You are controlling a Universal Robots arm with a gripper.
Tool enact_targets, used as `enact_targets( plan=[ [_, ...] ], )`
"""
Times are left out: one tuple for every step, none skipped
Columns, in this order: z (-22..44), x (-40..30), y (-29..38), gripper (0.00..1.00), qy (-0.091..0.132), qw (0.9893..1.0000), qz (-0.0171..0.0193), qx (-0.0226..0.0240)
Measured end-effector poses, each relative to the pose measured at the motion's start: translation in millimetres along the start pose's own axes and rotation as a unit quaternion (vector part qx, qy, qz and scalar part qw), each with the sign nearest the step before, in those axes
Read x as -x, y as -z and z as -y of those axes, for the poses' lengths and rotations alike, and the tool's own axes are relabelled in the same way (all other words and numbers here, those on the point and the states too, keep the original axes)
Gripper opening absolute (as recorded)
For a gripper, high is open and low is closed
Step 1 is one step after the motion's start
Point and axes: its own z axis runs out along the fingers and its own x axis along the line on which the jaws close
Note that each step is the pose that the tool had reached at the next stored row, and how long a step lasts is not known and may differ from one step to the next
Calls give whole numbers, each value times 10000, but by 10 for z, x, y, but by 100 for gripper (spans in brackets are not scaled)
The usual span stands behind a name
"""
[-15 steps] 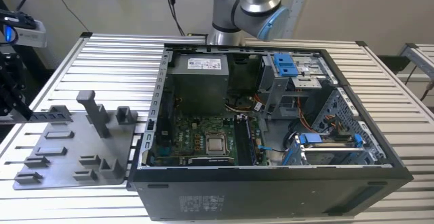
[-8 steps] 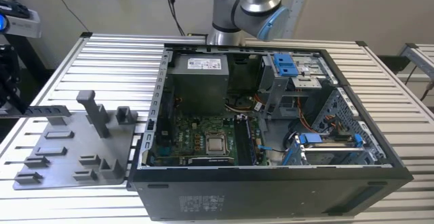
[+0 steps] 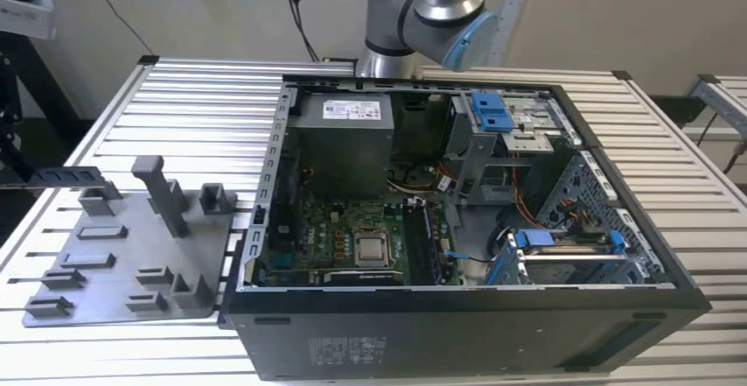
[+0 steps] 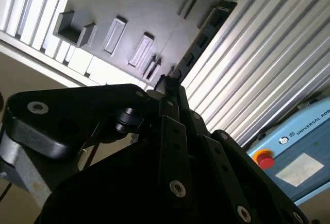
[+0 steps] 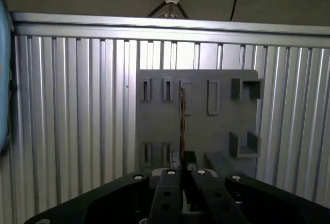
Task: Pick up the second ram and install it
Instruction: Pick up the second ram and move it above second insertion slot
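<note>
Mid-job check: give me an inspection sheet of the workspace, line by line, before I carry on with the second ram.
Surface: slatted metal table, carrying a grey holder plate and an open computer case.
Job's things: second ram seen edge-on, held over the grey holder plate, away from the case.
Clutter: nothing seen.
Grippers: gripper shut on the second ram, as seen in both wrist views.
Cables: black leads hang behind the table; wires inside the case.
Surroundings: pale wall; another slatted table at the exterior view's right; blue-grey unit with a red button.
</note>
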Motion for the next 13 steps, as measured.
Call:
enact_targets(
  plan=[
    [0,1,30,14,-1,10000,0,0],
    [0,2,65,14,-3,10000,0,0],
    [-1,4,98,14,-3,10000,0,0],
    [0,5,131,14,-3,10000,0,0],
    [0,6,162,14,-3,10000,0,0],
    [1,8,193,14,-3,10000,-1,0],
    [1,9,224,14,-3,10000,-1,0],
    [2,10,255,14,-3,10000,0,0],
    [2,11,285,14,-3,10000,0,0],
    [2,12,312,14,-3,10000,0,0],
    [3,13,335,14,-3,10000,0,0],
    [3,14,345,14,-3,10000,0,0],
    [3,14,346,14,-3,10000,1,-1]
  ],
)
